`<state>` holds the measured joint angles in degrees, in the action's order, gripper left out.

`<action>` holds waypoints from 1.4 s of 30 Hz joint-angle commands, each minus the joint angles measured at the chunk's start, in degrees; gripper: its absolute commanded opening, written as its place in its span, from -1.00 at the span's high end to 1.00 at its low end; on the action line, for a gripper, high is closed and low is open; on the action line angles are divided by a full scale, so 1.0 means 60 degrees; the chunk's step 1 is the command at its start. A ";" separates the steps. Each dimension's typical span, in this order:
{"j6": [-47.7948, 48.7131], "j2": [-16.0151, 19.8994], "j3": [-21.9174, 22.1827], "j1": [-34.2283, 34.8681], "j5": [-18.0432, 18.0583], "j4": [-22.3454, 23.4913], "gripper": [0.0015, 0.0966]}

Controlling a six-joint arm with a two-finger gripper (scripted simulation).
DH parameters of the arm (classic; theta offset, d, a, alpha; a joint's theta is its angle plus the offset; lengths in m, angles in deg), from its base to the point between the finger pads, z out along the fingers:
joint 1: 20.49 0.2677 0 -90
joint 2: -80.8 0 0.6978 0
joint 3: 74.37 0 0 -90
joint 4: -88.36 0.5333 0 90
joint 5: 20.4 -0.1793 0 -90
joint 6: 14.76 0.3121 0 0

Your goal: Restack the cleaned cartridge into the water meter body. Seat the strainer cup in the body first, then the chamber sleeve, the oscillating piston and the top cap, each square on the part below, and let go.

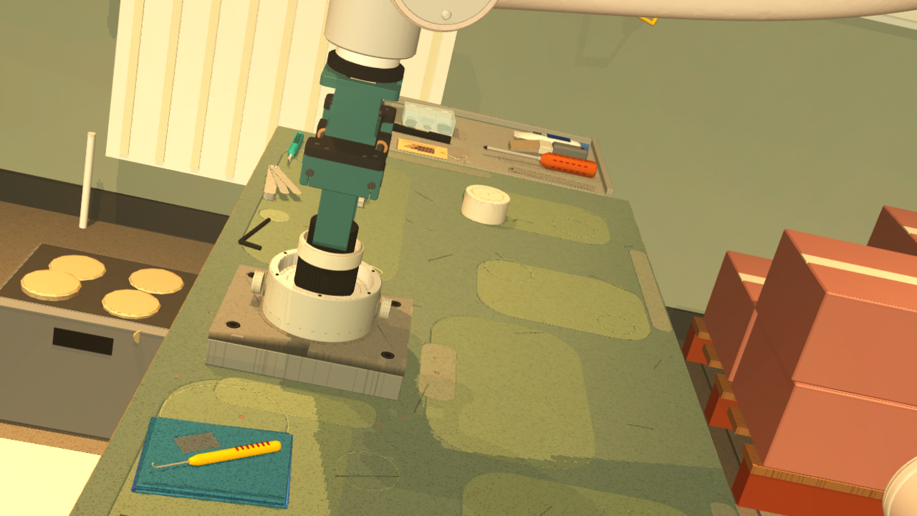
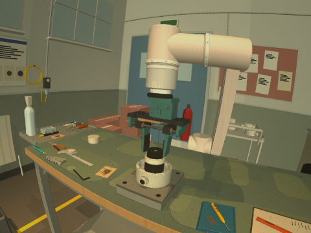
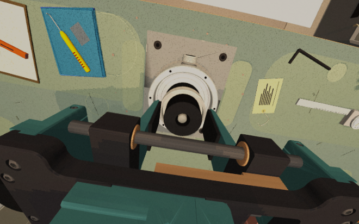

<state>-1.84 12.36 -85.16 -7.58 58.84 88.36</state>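
Note:
The white water meter body [image 1: 319, 307] [image 2: 153, 176] sits on a grey fixture plate near the bench's front edge. A stack rises from its bore: a black part low down, a cream sleeve band [image 1: 329, 257] [image 2: 154, 160], and the black oscillating piston [image 3: 181, 116] [image 2: 155, 151] on top. The piston has a pale knob at its centre. My gripper [image 1: 333, 239] [image 2: 155, 149] [image 3: 181, 119] is open, straddles the piston and holds nothing. The cream top cap [image 1: 485, 204] [image 2: 93, 139] lies apart on the bench, further back.
The fixture plate [image 1: 308, 346] rises above the bench top. A black hex key [image 1: 254, 234] lies left of it. A blue mat with a yellow pick [image 1: 218, 459] is at the near end. A tool tray [image 1: 513, 154] runs along the far end.

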 commanded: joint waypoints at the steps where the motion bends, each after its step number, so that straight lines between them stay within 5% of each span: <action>1: 0.0000 -0.0007 -0.0009 0.0000 0.0000 -0.0004 -0.34; 12: 0.0000 -0.0029 -0.0131 0.0000 0.0140 -0.0005 -0.34; 31: 0.0000 -0.0140 -0.1395 0.0000 0.1520 -0.0003 -0.34; 42: 0.0000 -0.0141 -0.1596 0.0000 0.1730 -0.0002 -0.34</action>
<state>-1.84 11.54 -94.71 -7.58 69.22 88.37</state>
